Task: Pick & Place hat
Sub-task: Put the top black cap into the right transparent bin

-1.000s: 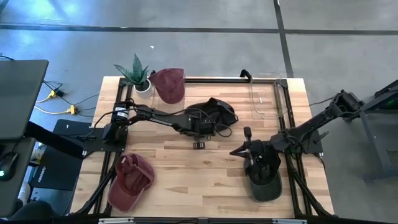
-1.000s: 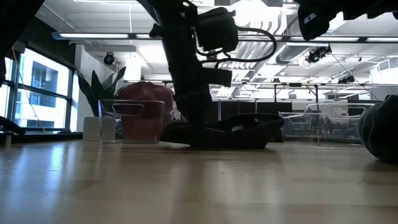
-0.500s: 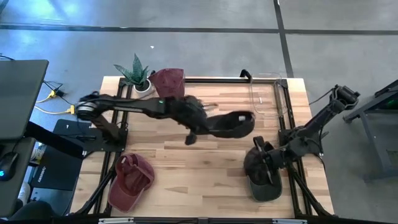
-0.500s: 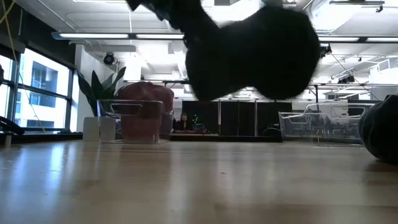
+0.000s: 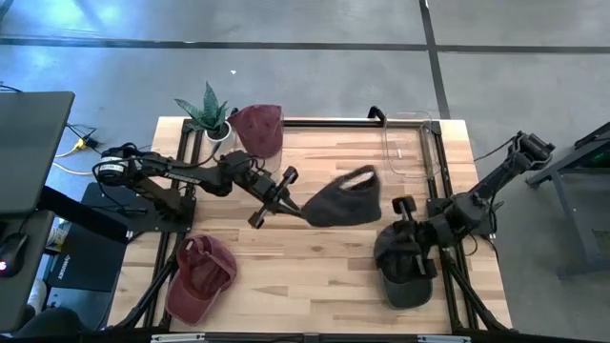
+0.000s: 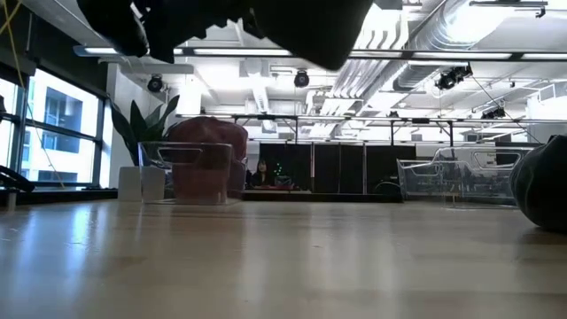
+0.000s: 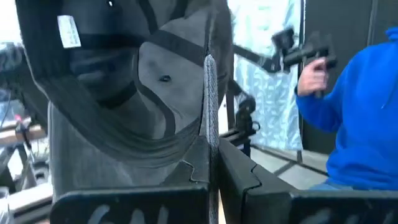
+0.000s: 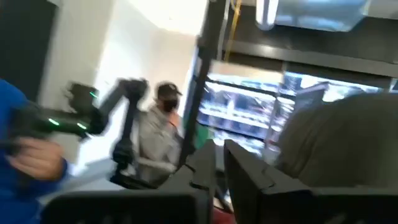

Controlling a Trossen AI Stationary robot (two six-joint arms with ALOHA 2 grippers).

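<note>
Left hand (image 5: 291, 202) is clamped on the edge of the black hat (image 5: 341, 200), fingers (image 7: 249, 180) fully together on the fabric, as the left wrist view shows. Hat hangs in the air over mid tabletop (image 5: 315, 276), clear of the wood; the low view shows only its dark underside at the top of frame.

Key relation: hat trails off the left hand toward the right side, long axis roughly across the tabletop. The clear bin (image 5: 408, 143) lies farther right and toward the back edge, near the hat. Left arm is the one carrying; my guess is the bin is the drop target, but first the left hand stays put, holding the hat out while the right hand reaches over to it.

Right hand (image 5: 408, 214) sits near the right edge, high in the air over a second dark hat (image 5: 405, 276) resting on the tabletop. Fingers nearly together; can't tell if it holds anything.

Two maroon hats: one front left (image 5: 200, 276), one at back by the plant (image 5: 212, 114).

Risk: pinch is on the rim only, so the hat may swing.
</note>
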